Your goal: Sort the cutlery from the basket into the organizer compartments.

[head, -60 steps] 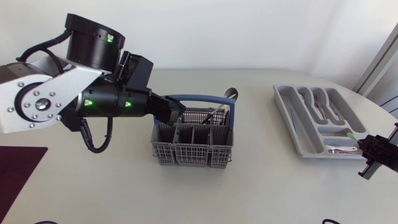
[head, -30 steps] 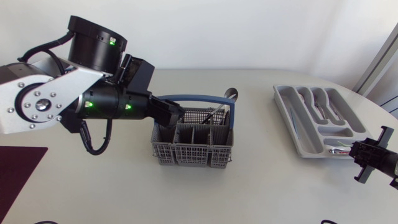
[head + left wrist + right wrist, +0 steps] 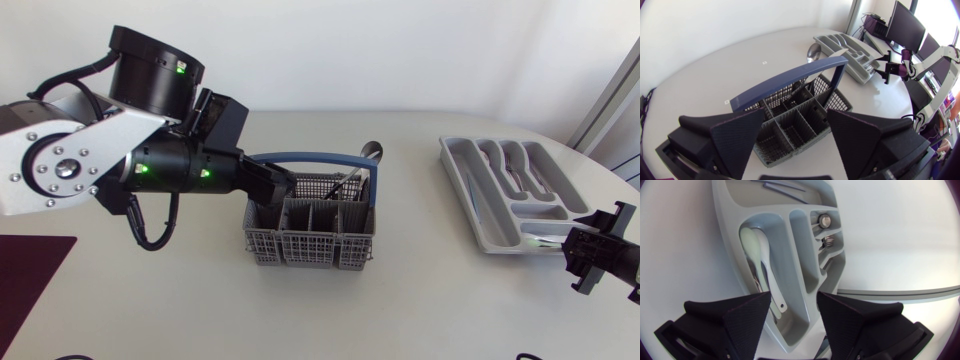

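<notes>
Since a second ago the right gripper (image 3: pixel 597 258) has opened and sunk slightly at the near corner of the pale grey plastic cutlery organizer (image 3: pixel 470 200) and now hangs just beside that corner; the left arm has shifted only slightly toward the basket.

The left gripper (image 3: pixel 275 185) stands wide open over the left end of the grey mesh cutlery basket (image 3: pixel 310 235), close to its curved blue handle (image 3: pixel 320 158); nothing sits between its fingers (whether a fingertip brushes the mesh cannot be told). The right gripper's fingers are also parted and empty.

The head view alone shows both arms and the basket at the table's middle, well apart from the organizer on the right; a metal spoon (image 3: pixel 371 151) leans out of the basket's far right corner. The left wrist view looks down between the left gripper (image 3: pixel 796 114) fingers into the basket's dividers. The right wrist view, past the right gripper (image 3: pixel 793 300), shows the organizer's contents: a long pale spoon (image 3: pixel 760 255) in the compartment ahead of the fingers, and fork tines (image 3: pixel 827 242) in a neighbouring compartment.
</notes>
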